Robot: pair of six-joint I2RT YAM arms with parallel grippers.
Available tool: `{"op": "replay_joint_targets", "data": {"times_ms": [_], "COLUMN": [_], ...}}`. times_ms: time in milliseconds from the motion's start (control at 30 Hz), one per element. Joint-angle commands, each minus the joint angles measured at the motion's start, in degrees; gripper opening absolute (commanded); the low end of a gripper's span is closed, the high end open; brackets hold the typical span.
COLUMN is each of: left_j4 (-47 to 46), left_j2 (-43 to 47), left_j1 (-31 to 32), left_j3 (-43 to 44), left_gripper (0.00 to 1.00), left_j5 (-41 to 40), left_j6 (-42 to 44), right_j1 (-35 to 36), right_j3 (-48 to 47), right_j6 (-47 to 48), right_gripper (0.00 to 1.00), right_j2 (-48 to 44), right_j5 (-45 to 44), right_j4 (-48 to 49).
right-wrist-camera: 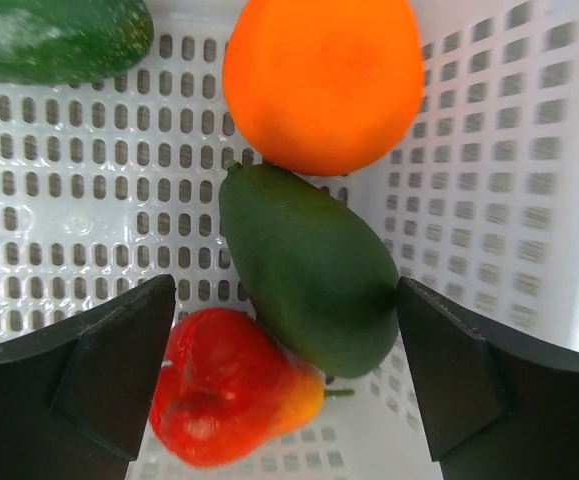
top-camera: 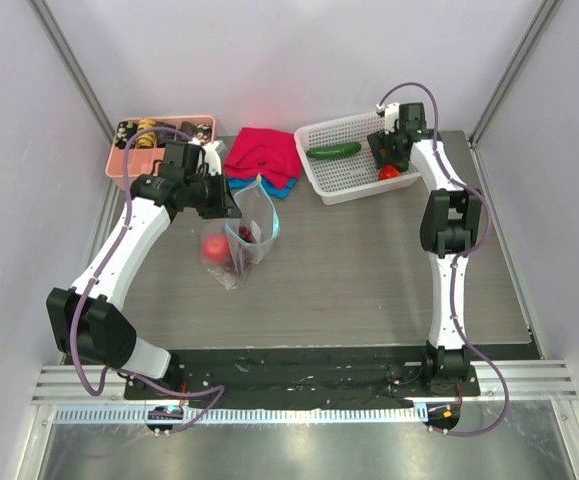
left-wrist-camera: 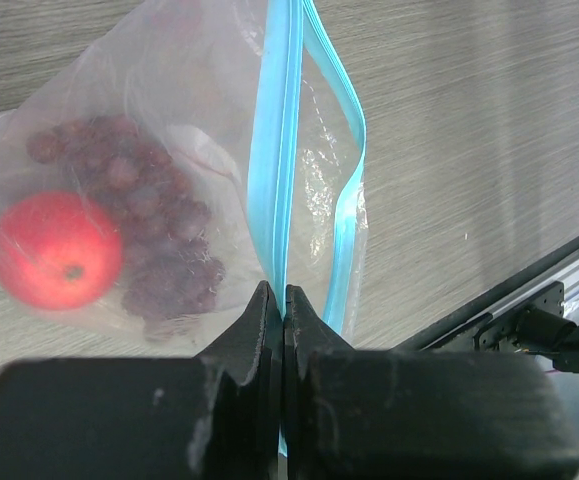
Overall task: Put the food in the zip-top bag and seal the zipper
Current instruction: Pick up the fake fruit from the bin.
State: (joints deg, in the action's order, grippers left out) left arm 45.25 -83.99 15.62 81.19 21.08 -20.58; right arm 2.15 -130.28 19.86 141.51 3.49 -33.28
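The clear zip-top bag [top-camera: 241, 238] lies mid-table with its mouth held up. My left gripper [left-wrist-camera: 283, 292] is shut on its blue zipper strip [left-wrist-camera: 281, 140]; the other strip [left-wrist-camera: 347, 190] bows away, so the mouth is open. A red tomato [left-wrist-camera: 54, 250] and purple grapes [left-wrist-camera: 149, 240] lie inside. My right gripper [right-wrist-camera: 287, 330] is open, low in the white basket [top-camera: 341, 172], its fingers either side of the green avocado piece [right-wrist-camera: 309, 270] and red pepper [right-wrist-camera: 224, 395]. An orange [right-wrist-camera: 321, 78] and the cucumber [right-wrist-camera: 54, 35] lie beyond; the cucumber also shows in the top view [top-camera: 333, 151].
A pink divided tray [top-camera: 129, 160] of rolled-up socks stands at the back left. Folded red and blue cloths [top-camera: 265, 157] lie between it and the basket. Metal frame posts flank the table; a rail runs along the near edge.
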Motion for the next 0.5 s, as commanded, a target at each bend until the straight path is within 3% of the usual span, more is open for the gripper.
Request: {"op": "replay_joint_targets", "data": {"times_ms": [0,167,267,300,367,400,467], "left_j4": [-2.19,-2.28,-2.19,-2.19,-2.19,-2.19,-2.28], "left_j2": [0.4,0.14,-0.13,-0.13,-0.13,-0.13,-0.21], "left_j1": [-0.15,-0.15,-0.24,-0.24,-0.24,-0.24,-0.24], "left_j3": [-0.15,0.11,0.2,0.11,0.11,0.11,0.2], "left_gripper": [0.0,0.0,0.0,0.0,0.0,0.0,0.0], "left_j5": [1.33,1.42,1.42,1.24,1.16,1.16,1.07], "left_j6": [0.19,0.19,0.36,0.45,0.54,0.54,0.37], "right_j1": [0.04,0.39,0.75,0.75,0.75,0.75,0.75], "right_j3": [-0.68,-0.59,-0.59,-0.59,-0.59,-0.5,-0.15], "right_j6": [1.41,0.97,0.89,0.8,0.19,-0.17,-0.52], "right_gripper": [0.93,0.76,0.61,0.51,0.42,0.33,0.29], "right_j2": [1.31,1.14,-0.09,-0.97,-2.2,-2.9,-5.27], "right_j5": [-0.24,1.52,1.61,1.79,1.79,1.87,2.31], "right_j4": [3.22,3.31,3.48,3.83,4.1,4.27,4.53]}}
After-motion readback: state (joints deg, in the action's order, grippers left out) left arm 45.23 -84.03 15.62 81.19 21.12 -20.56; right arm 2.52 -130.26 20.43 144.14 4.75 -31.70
